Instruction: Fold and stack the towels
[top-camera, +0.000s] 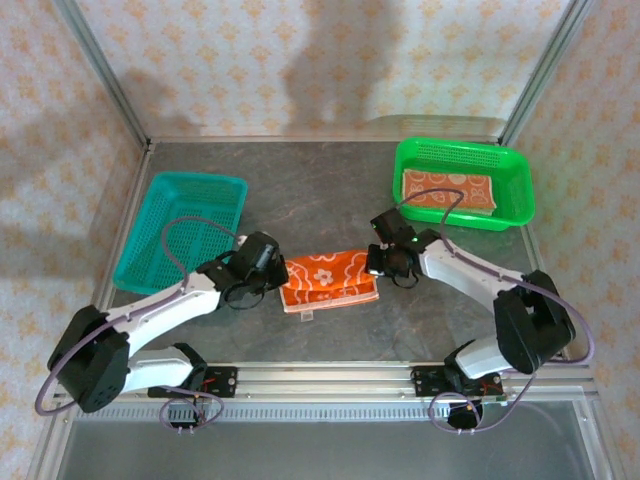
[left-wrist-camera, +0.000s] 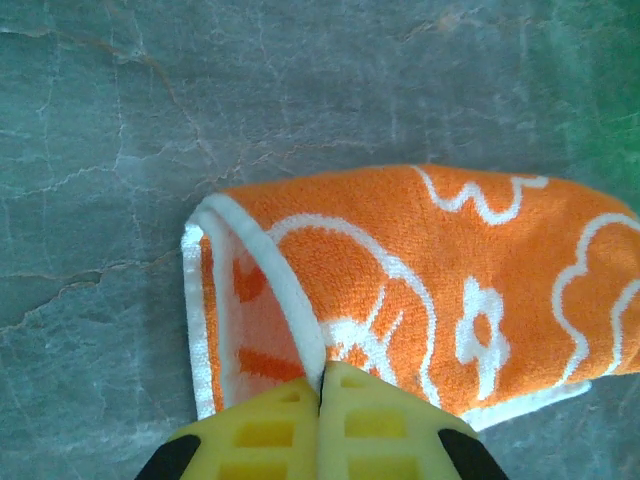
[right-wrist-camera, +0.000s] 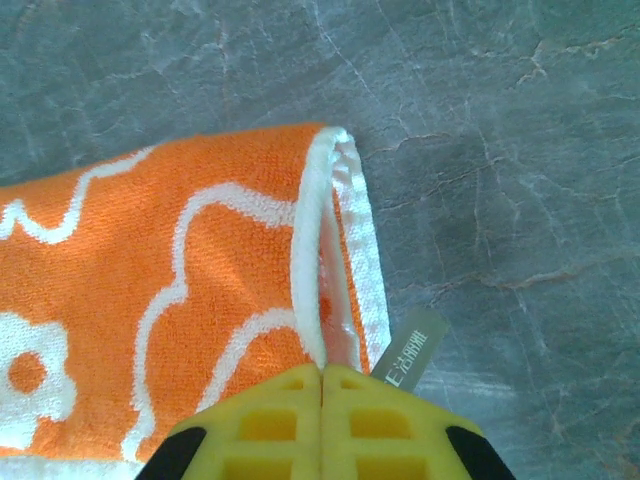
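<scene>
Mid-fold on the worktop (top-camera: 320, 200) — pinching opposite ends of the orange towel (top-camera: 325, 280) in left end effector (left-wrist-camera: 322, 385) and right end effector (right-wrist-camera: 322, 385), next probably needing to lay the held edge down and let go.

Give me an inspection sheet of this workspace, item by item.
Surface: grey stone-look table, bare between items.
Job's things: orange towel mid-table, folded over; second towel lying in green basket.
Clutter: teal basket at left.
Pincers: left pincer and right pincer each shut on an end of the mid-table towel.
Cables: purple cable looped at each arm.
Surroundings: metal frame, patterned walls.
</scene>
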